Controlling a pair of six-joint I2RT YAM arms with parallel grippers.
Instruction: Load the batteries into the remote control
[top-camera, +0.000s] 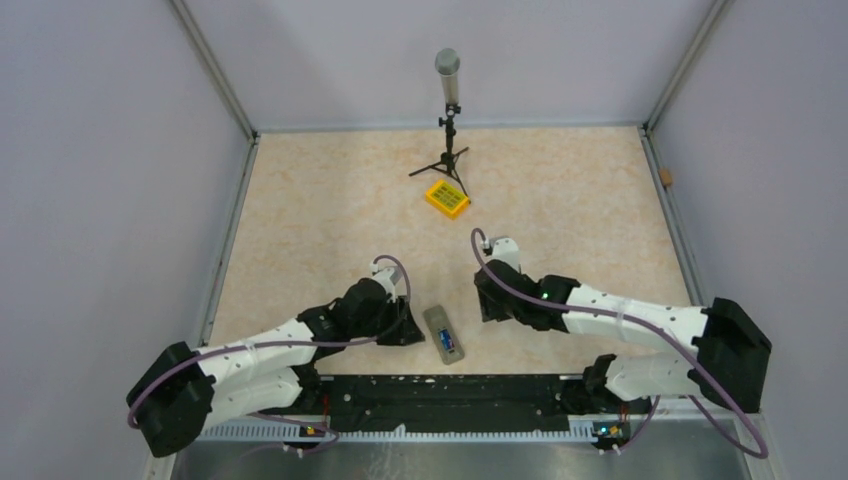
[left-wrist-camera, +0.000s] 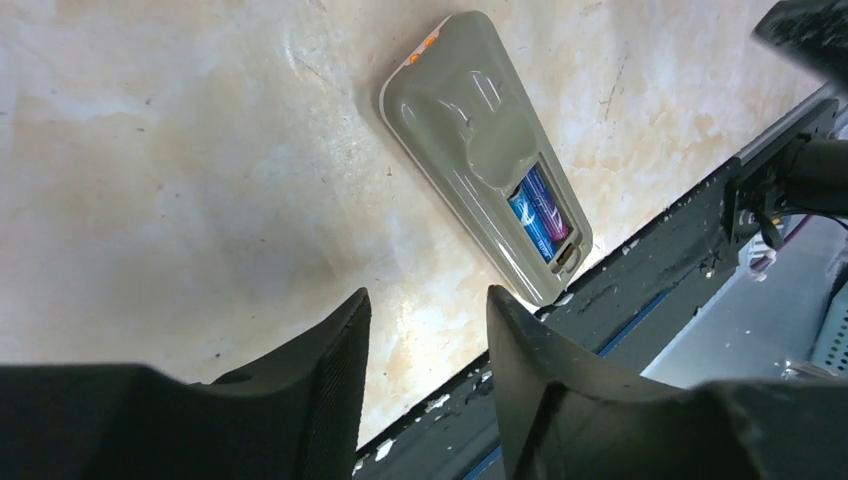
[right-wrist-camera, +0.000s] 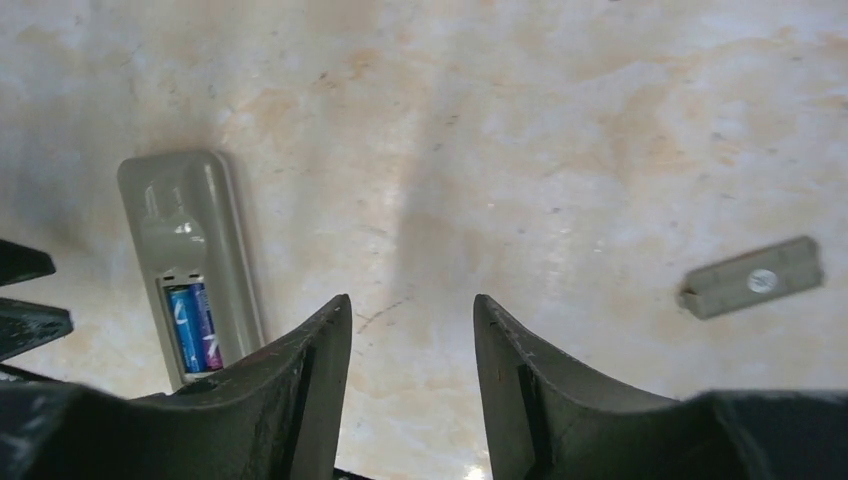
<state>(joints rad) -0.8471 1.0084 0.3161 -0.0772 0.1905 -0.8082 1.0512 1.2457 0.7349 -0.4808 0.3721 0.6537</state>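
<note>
Two robot arms flank the remote control (top-camera: 445, 335), which lies face down on the worktop (top-camera: 330, 200) close to the near edge. Its battery bay (left-wrist-camera: 566, 256) is uncovered. Two batteries (left-wrist-camera: 538, 212) sit side by side inside the bay, at the end of the remote nearest the arm bases. The left claw (left-wrist-camera: 428, 300) hangs just beside the remote with its fingers apart and nothing between them. The right claw (right-wrist-camera: 411, 305), on the remote's other side, is likewise parted and empty. A small grey plate (right-wrist-camera: 752, 278), seen from the right wrist, lies flat on the worktop well apart from the remote. Farther back, a yellow box (top-camera: 447, 199) with green keys rests at the foot of a microphone stand (top-camera: 449, 150).
</note>
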